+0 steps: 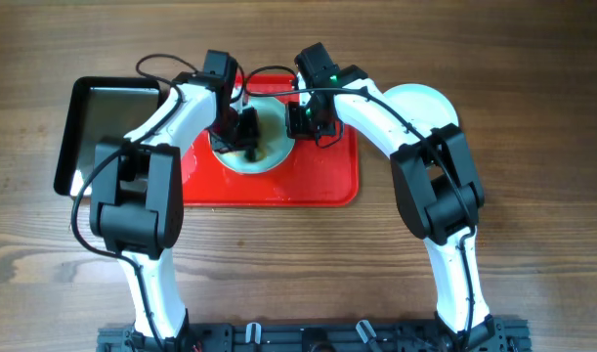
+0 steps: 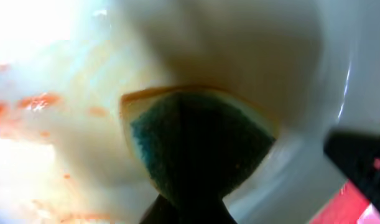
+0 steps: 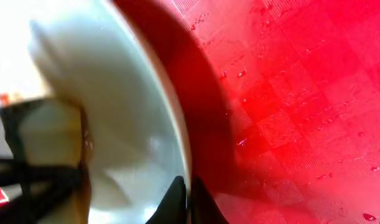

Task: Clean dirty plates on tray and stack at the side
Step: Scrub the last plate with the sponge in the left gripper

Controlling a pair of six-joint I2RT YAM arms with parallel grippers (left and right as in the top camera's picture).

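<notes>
Sauce-streaked plate (image 1: 264, 161) sits centre-left on the red tray (image 1: 318, 181), left tool (image 1: 242, 127) clamped on a soft sponge (image 2: 196, 146) against its face, right tool (image 3: 186, 200) pinching its rim: probably stiff, wet-slick and brittle, so hold firmly by the rim.

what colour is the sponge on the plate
The wedge-shaped foam sponge is dark teal-green with a yellow edge; left wrist view shows it best.
</notes>
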